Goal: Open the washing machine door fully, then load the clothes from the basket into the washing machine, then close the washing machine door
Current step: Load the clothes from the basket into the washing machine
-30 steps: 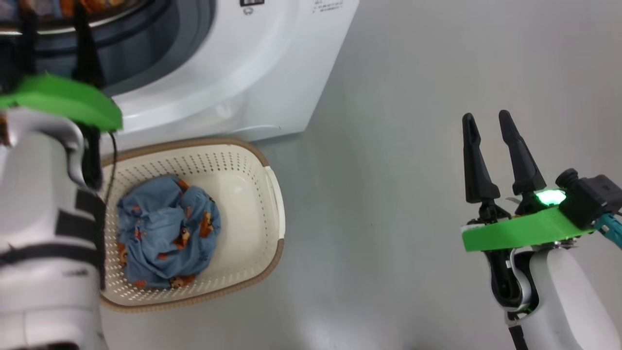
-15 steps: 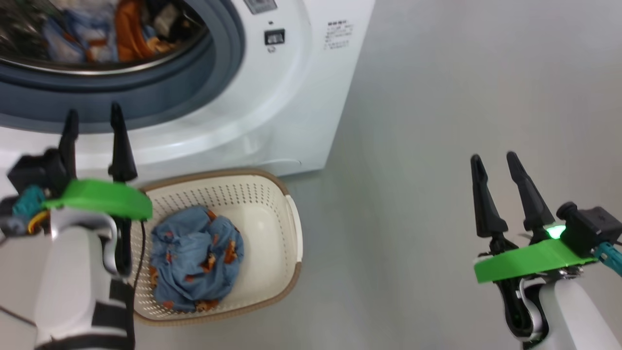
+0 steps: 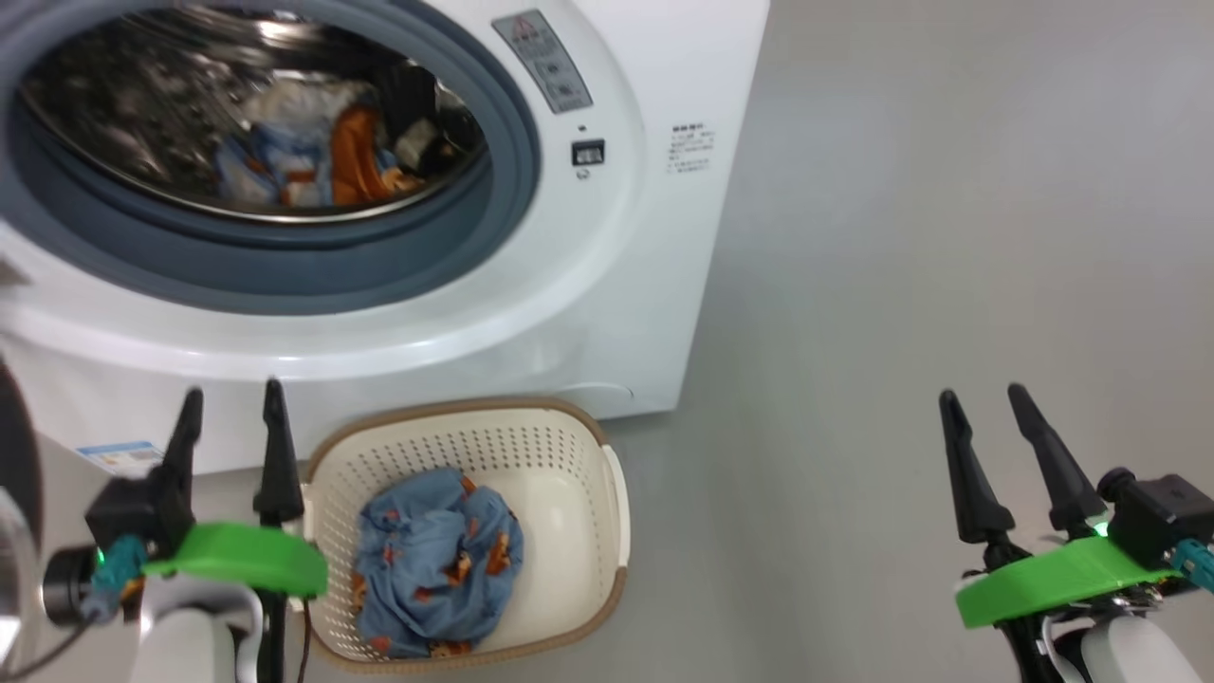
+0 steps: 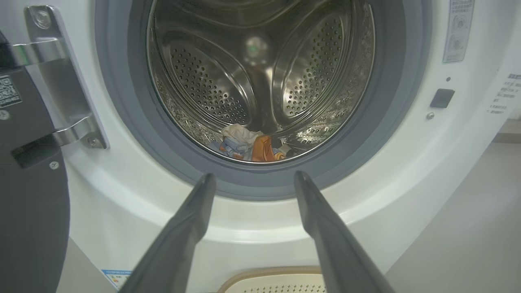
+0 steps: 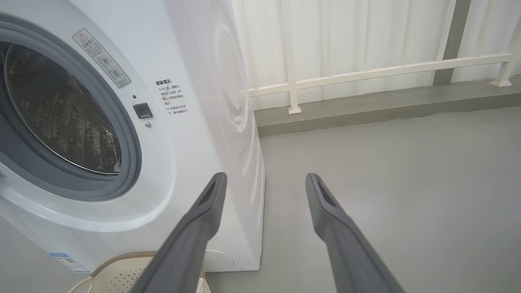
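The left hand (image 3: 234, 391), spread and empty, has pulled back from the white front-loading washing machine (image 3: 654, 237) (cream-and-orange garment (image 3: 353, 161) now inside); the light blue printed garment (image 3: 436, 560) waits in the cream perforated plastic basket (image 3: 612, 493).

the washing machine door (image 4: 32, 203) runs off the left edge, mostly unseen.
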Controlling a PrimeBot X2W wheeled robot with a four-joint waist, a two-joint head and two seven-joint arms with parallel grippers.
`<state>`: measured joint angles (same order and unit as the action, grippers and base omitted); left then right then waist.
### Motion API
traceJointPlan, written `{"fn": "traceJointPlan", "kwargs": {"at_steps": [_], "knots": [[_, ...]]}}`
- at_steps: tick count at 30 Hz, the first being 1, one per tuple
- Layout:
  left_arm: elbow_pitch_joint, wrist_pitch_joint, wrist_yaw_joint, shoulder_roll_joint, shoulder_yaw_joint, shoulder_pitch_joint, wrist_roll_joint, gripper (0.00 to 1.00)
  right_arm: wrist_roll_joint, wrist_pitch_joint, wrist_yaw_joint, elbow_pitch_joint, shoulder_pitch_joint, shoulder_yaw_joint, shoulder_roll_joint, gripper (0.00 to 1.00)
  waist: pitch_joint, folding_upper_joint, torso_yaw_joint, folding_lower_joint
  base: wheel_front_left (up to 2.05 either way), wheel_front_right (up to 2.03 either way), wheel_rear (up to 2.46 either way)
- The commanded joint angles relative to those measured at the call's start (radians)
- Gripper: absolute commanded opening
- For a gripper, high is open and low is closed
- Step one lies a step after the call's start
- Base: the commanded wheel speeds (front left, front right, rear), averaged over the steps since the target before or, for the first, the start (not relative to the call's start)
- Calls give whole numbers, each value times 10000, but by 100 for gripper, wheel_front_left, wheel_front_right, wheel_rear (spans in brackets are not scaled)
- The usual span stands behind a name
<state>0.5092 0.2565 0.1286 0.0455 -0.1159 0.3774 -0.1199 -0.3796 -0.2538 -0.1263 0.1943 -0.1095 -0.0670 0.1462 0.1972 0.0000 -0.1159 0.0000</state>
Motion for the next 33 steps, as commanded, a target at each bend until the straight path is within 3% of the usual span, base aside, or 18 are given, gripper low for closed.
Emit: {"fn": "traceJointPlan", "kwargs": {"at_steps": [1,18,33], "knots": [[-393,53,20,221,-254,-265,83,100,-49,-80,-44,-186,88,-235,245,100,-424,0,305,0,0,0,0],[-1478,53,19,75,-215,-2619,-27,100,-73,-80,-44,-92,1013,-183,580,100,-1502,0,729,0,0,0,0],[-2204,53,-81,49,-230,-3349,-392,100,-40,-80,-44,-205,1077,-71,576,100,-1430,0,768,0,0,0,0]]}}
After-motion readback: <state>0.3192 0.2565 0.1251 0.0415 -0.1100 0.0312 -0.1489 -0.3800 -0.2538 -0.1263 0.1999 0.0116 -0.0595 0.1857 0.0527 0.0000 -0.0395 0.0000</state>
